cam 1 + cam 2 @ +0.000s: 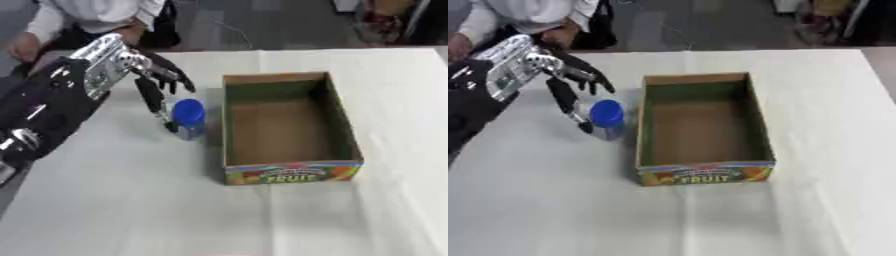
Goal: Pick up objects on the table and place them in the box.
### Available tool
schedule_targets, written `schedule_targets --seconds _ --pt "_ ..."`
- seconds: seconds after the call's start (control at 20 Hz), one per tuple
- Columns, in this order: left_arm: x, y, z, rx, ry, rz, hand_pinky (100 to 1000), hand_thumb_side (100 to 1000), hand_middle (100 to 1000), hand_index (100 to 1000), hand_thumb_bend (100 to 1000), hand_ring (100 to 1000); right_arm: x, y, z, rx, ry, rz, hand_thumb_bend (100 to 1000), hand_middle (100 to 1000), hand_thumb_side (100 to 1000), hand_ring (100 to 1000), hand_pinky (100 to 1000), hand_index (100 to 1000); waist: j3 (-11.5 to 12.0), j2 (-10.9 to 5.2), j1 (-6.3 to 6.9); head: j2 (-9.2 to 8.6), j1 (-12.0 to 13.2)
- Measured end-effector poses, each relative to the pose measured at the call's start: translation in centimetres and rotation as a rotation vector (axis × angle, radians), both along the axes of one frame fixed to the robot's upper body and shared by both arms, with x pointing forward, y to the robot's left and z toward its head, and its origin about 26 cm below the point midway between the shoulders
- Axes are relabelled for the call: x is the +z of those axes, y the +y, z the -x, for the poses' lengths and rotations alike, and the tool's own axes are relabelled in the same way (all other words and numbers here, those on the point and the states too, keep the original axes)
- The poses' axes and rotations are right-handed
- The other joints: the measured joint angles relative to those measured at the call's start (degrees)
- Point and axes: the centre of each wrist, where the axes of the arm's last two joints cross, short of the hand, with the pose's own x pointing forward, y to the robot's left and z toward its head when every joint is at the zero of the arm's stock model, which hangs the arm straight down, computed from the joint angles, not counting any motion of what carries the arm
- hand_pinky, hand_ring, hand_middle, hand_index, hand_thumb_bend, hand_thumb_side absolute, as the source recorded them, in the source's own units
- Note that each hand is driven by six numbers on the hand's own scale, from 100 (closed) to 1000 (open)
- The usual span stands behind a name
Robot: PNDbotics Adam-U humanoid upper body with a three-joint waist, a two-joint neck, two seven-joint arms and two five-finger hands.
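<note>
The jar (188, 119) with the blue lid (188, 111) stands upright on the desk (131, 200), just beside the left wall of the box (289, 127). We see a clear body under the blue lid. The jar is outside the box, not in it.

We see our left hand (156, 80) reach in from the left side. The arm is black and silver. One long finger points down along the left side of the jar, and its tip is right at the jar, low down. We cannot tell if it really touches. The other fingers (179, 77) spread out above the jar and bend a little, but they do not wrap round it. So the fingers are open and they have hold of nothing.

The box is brown cardboard, open at the top. We can see its bare floor. The inside walls look green near the top. The front wall has bright colours and the word FRUIT on it. The box sits in the middle of the desk, with the long side going away from us.

The desk has a white cloth on it, with a few soft folds.

We do not see our right hand in either view.
</note>
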Motion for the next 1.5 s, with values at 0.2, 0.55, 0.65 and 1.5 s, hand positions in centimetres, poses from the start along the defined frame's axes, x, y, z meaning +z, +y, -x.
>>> schedule_targets --seconds 0.2,0.55,0.65,1.5 --pt "-0.2 -0.2 0.0 -0.005 0.012 0.006 648 481 1000 1000 707 781 0.0 0.0 0.0 0.003 0.003 -0.001 108 487 913 492 203 587 -0.1 0.00 0.09 0.29 0.0" --pt "-0.6 -0.6 -0.1 -0.013 0.020 0.008 657 475 1000 1000 704 781 0.2 0.1 0.0 0.011 0.001 0.003 106 488 912 492 204 587 -0.4 0.00 0.20 0.32 0.0" --pt "-0.6 -0.6 -0.1 -0.015 0.021 0.008 657 473 1000 1000 703 781 0.2 0.1 -0.1 0.014 0.000 0.000 105 488 912 492 204 587 -0.6 0.00 0.20 0.33 0.0" --pt "-2.3 -0.9 -0.7 -0.006 0.035 -0.028 653 466 964 1000 681 744 0.7 0.2 -0.2 0.036 -0.004 0.010 100 488 910 493 207 586 -1.4 0.00 0.38 0.34 0.5"
